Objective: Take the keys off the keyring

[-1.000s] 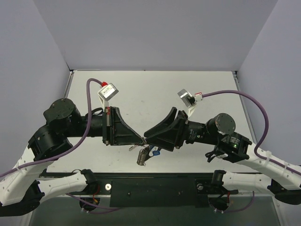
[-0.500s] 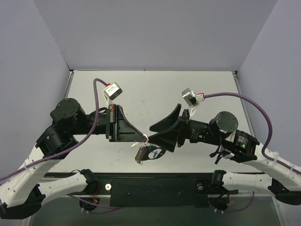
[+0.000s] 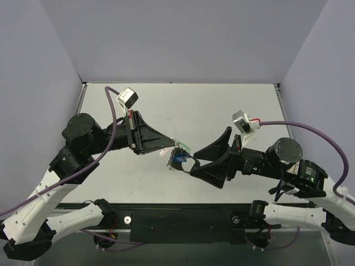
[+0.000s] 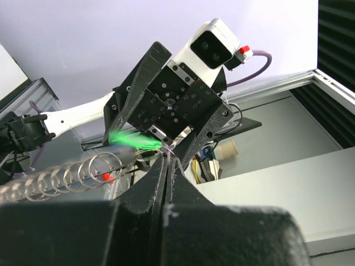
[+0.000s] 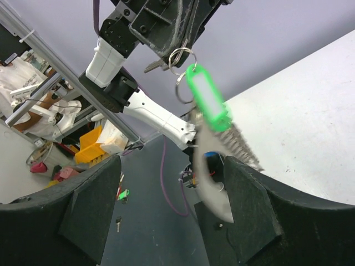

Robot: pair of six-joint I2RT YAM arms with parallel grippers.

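Observation:
My left gripper is shut on a thin wire ring of the keyring and holds the bundle in the air. In the left wrist view the jaws are pressed together on that ring, with a blurred green tag and a silver coil to the left. In the right wrist view the bundle hangs from the left gripper: small rings, the green tag, the coil and a blurred silver piece. I cannot pick out single keys. My right gripper is open and empty, just right of the bundle.
The white table lies below, with grey walls on three sides. The black rail with the arm bases runs along the near edge. Purple cables arch over both arms.
My left gripper has carried the keyring bundle toward the far side of the table. My right gripper has drawn back to the right and now stands open, apart from the swinging bundle.

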